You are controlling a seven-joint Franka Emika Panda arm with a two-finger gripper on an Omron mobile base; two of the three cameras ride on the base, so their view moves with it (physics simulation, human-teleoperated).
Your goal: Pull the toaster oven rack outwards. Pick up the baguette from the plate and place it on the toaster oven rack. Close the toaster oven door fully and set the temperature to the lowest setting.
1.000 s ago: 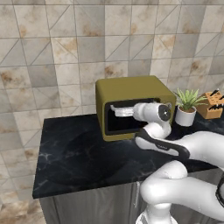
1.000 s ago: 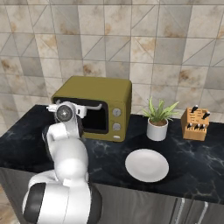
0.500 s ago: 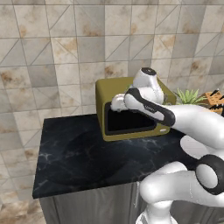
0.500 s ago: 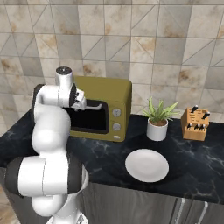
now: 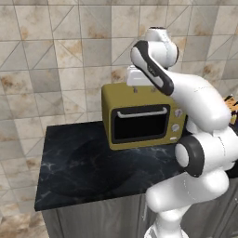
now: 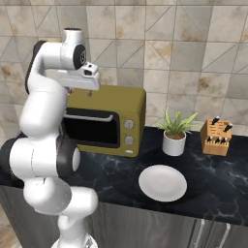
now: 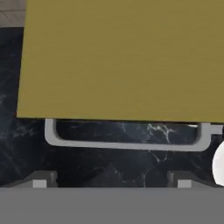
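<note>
The hand (image 7: 111, 181) hangs high above the toaster oven (image 5: 144, 118), looking straight down on its olive-yellow top, its two fingers spread wide apart with nothing between them. Below the oven's front edge, the hand view picks out the silver bar handle (image 7: 124, 142) standing out from the toaster oven door (image 5: 140, 125), with dark marble tabletop (image 5: 88, 162) beneath it. In the left base view the door stands upright and shut against the oven front, the grey knobs (image 5: 175, 127) in a column on its right. The right base view adds what the left one lacks: the white plate (image 6: 162, 182) lying bare on the near tabletop, right of the oven, with a potted plant (image 6: 175, 132) behind it and a knife block (image 6: 216, 137) further right. In the hand view only a white sliver of the plate shows at the right edge. Behind the black glass, I cannot tell what lies inside: the rack and the baguette are hidden.
</note>
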